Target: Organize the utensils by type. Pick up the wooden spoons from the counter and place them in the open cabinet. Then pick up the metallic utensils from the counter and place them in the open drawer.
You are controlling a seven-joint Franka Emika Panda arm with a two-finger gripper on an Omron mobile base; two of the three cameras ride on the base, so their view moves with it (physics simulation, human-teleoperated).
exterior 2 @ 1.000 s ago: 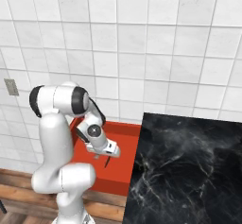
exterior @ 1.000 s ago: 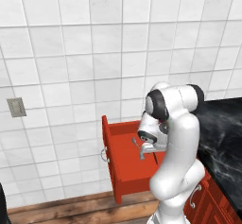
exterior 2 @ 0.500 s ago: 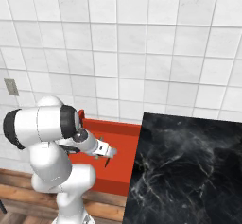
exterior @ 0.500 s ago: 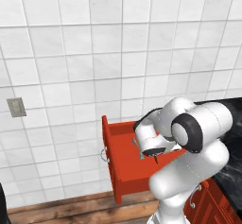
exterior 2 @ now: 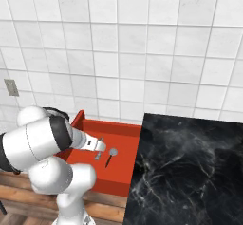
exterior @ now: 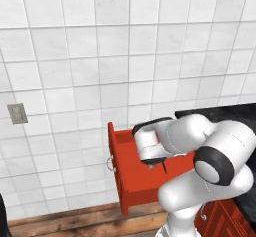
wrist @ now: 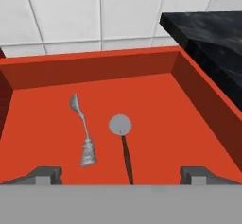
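Observation:
The open drawer [wrist: 94, 69] is a red box standing out from the counter's left end. On its floor lie two metallic utensils: a silver spoon [wrist: 83, 134] with a flared handle, and a round-headed piece [wrist: 120, 124] with a dark handle. My gripper [wrist: 121, 175] hangs open just above the drawer's near side, with nothing between its fingers. From the right base the same drawer [exterior 2: 114, 126] holds the round-headed piece [exterior 2: 112, 152] beside my gripper [exterior 2: 98, 148]. The black counter [exterior 2: 190, 167] adjoins on the right. The wooden spoons and the open cabinet are out of view.
White tiled wall rises behind the drawer, with an outlet plate [exterior: 17, 113] at the left. The drawer's flat front [exterior: 132, 186] with a small handle [exterior: 109, 164] juts over the wooden floor [exterior: 75, 221]. Red cabinet fronts [exterior: 220, 216] run under the counter.
The arm has folded down and its elbow has swung toward the cameras. The hand has drawn back low over the drawer and stays open.

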